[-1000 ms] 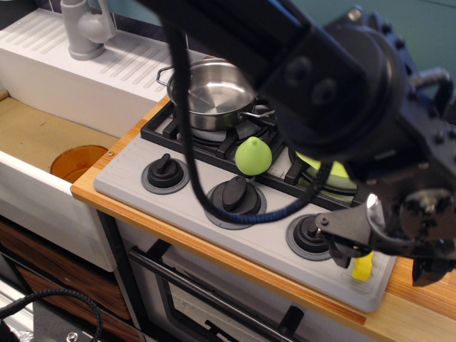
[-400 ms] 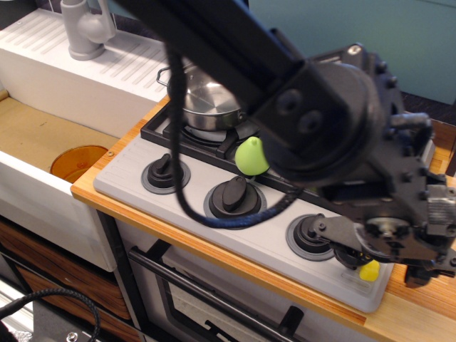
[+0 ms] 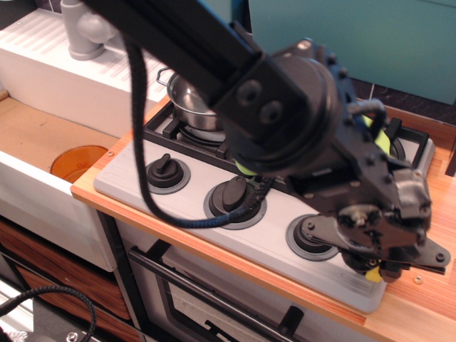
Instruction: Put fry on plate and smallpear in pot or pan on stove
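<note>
My gripper is low over the front right corner of the grey stove. Only a sliver of the yellow fry shows beneath it, between the dark fingers. The gripper body hides the fingertips, so I cannot tell whether they are closed on the fry. The steel pot sits on the back left burner, partly behind the arm. A thin green edge of the smallpear peeks out under the arm at the stove's middle. Part of the lime-green plate shows on the right burner behind the wrist.
Three black knobs line the stove's front. A wooden counter strip runs to the right of the stove. At left is a sink with an orange disc, and a grey faucet stands behind it. A black cable loops over the knobs.
The arm has swung left and down, now covering most of the smallpear and plate. The gripper dropped closer onto the fry, which shows less than before.
</note>
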Controlling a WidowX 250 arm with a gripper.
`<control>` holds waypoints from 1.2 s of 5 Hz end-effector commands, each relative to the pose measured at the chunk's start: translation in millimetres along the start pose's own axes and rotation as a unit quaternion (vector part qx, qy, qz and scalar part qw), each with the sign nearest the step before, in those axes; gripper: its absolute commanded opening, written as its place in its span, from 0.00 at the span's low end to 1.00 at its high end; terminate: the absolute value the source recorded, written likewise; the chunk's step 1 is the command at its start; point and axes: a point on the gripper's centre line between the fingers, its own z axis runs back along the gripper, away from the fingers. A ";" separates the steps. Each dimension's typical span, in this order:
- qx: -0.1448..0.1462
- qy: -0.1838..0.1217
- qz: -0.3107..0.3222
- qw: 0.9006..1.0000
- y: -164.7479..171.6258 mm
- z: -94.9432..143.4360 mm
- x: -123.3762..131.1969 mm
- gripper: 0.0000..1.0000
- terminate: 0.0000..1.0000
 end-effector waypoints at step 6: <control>0.012 0.067 0.017 0.998 -0.1 68.5 81.2 0.00 0.00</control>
